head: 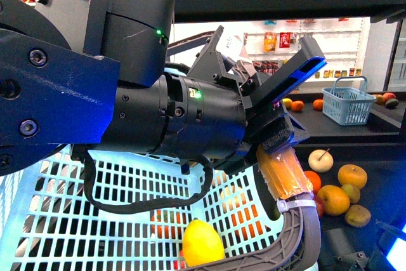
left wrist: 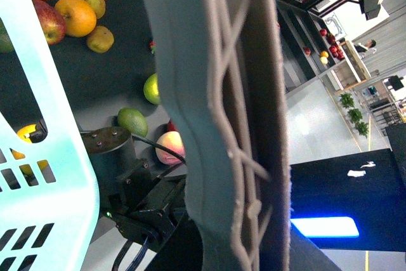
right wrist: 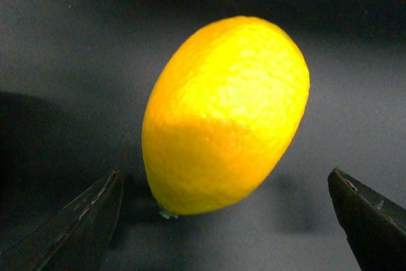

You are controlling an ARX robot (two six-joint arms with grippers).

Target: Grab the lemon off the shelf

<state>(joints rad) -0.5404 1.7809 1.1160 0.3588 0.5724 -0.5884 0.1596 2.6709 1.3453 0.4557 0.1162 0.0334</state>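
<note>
The right gripper's (right wrist: 225,176) two dark fingers (right wrist: 76,226) stand wide apart and hold nothing. In the right wrist view their tips sit on either side of the lemon (right wrist: 225,115), each with a clear gap to the rind. The lemon is lying on its side, slanting across the view, on the dark matte tray of the shelf (right wrist: 57,42), with nothing else beside it in that view.

The step in hand looks like the closing approach. The tips reach only as far as the lemon's lower end, so the gripper should probably go further in until the pads flank the widest part of the fruit, and only then close. It should stay centred, because a finger that arrives first would likely roll or spin a lemon lying like this (the rind looks waxy and the shape is ovoid). A slow, even squeeze across the belly seems the safest.

In the front view the left gripper (head: 285,157) shows one orange-wrapped finger (head: 287,172) lying against the grey basket handle (head: 304,220). Its partner is visible above it, and the left wrist view shows the handle between the fingers, so it is clamped. Below it is the pale mesh basket (head: 95,220), with a second lemon (head: 202,242) already inside. Loose fruit (head: 333,199) lies on the shelf's tray to the right.
</note>
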